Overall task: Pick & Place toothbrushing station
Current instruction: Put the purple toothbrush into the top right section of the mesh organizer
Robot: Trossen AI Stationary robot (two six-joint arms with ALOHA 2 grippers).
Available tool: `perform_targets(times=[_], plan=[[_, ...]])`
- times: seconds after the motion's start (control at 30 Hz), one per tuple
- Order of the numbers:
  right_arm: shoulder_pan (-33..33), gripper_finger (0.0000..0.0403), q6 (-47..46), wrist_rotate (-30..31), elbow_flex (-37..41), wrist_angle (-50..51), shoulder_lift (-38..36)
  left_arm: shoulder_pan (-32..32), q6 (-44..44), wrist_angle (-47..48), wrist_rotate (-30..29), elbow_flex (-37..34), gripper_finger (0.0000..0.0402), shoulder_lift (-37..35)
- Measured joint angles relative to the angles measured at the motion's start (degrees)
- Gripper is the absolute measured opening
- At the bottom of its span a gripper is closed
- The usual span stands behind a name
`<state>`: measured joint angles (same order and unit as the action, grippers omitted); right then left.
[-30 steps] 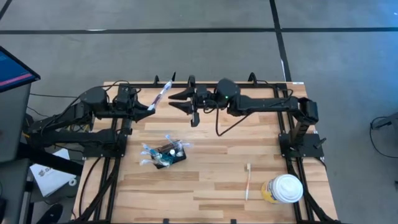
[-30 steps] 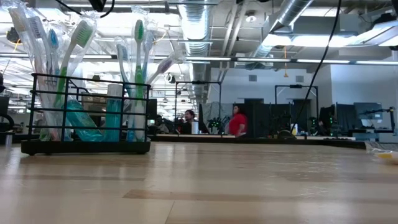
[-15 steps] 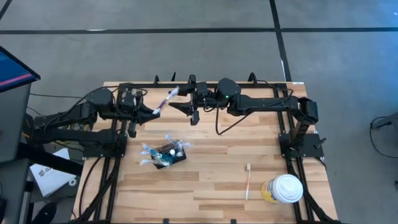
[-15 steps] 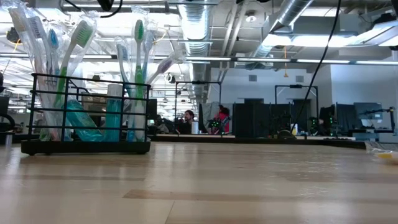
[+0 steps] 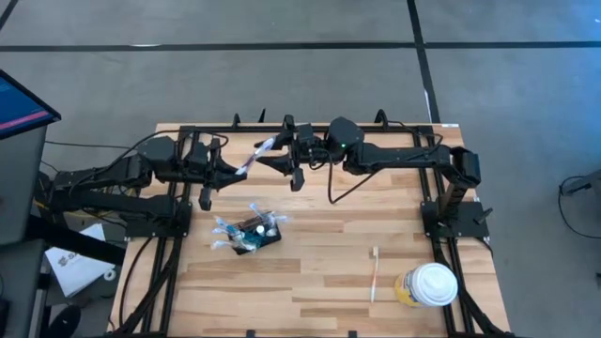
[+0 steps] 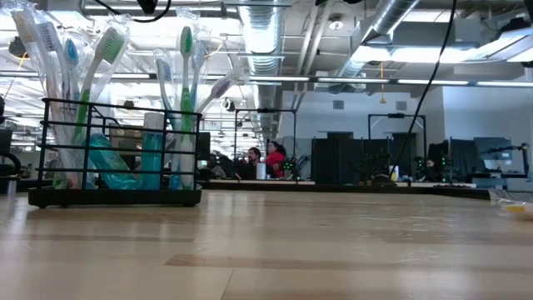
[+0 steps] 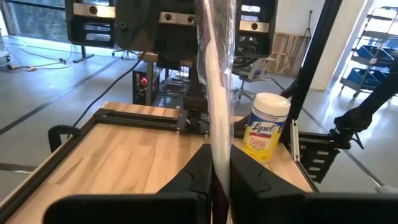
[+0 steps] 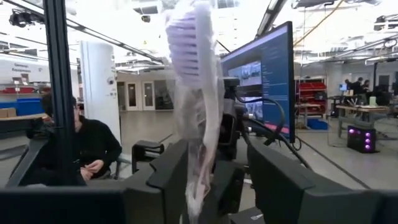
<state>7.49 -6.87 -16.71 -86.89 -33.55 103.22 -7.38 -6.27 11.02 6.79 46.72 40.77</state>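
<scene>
Above the table's far edge, the left gripper (image 5: pixel 234 169) is clamped on a wrapped toothbrush (image 5: pixel 255 155), its head hazy inside plastic. Facing it, the right gripper (image 5: pixel 266 160) has its 2 fingers spread around the brush's head. Nearer the middle, the toothbrushing station (image 5: pixel 255 235) stands on the table (image 5: pixel 329 253).

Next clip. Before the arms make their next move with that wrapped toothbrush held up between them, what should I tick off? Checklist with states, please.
1. Left claw is shut on the clear-wrapped purple-and-white toothbrush: ok.
2. Right claw has a finger on each side of the brush's head end: ok. The fingers stand apart and have not yet closed on it.
3. The black wire-mesh holder box stands upright on the wooden table: ok.
4. A free slot in the holder: cannot tell, as it is crowded with brushes.
5. The loose pale toothbrush and the white-lidded yellow canister lie well away from both claws: ok.
</scene>
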Motion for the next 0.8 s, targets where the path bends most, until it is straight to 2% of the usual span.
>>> perform_targets(times=[0.47,0.67,0.8], plan=[[0.04,0.0087,-0.88,-3.39,0.02,-3.42,0.0,0.0,-0.04,0.53,-0.64,0.0,0.0015,0.24],[0.11,0.0012,-1.58,-4.13,0.02,-3.36,0.0,0.01,0.01,0.55,-0.38,0.0,0.0017,0.25],[0.13,0.0013,-1.99,-4.26,0.02,-3.03,0.0,0.0,-0.01,0.57,-0.57,0.0,0.0033,0.24]])
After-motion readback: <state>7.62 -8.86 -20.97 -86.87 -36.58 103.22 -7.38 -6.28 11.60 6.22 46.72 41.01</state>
